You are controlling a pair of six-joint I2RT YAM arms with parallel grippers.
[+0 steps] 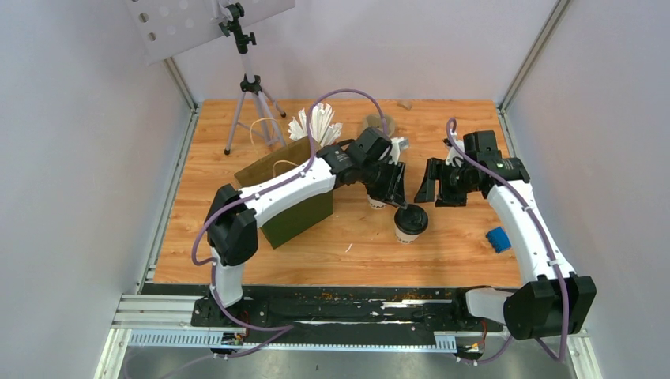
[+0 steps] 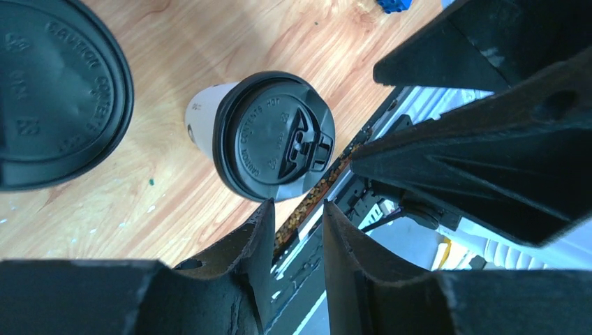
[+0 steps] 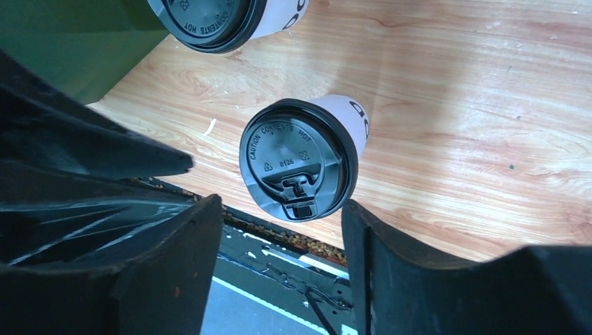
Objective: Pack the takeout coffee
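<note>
Two takeout coffee cups, white paper with black lids, stand upright on the wooden table. One cup point(image 1: 411, 223) point(image 2: 272, 136) point(image 3: 300, 157) stands free in the middle. The other cup point(image 1: 377, 203) point(image 2: 56, 91) point(image 3: 209, 17) is just behind it, partly hidden under my left gripper point(image 1: 389, 188) point(image 2: 297, 206). That gripper hovers above it, its jaws a narrow gap apart with nothing between them. My right gripper point(image 1: 439, 183) point(image 3: 279, 202) hangs to the right of both cups, open wide and empty.
A green and brown paper bag point(image 1: 294, 193) point(image 3: 63, 42) stands open left of the cups, under my left arm. White straws point(image 1: 316, 122) stick up behind it. A tripod point(image 1: 251, 95) stands at the back left and a small blue object point(image 1: 498, 239) lies at the right.
</note>
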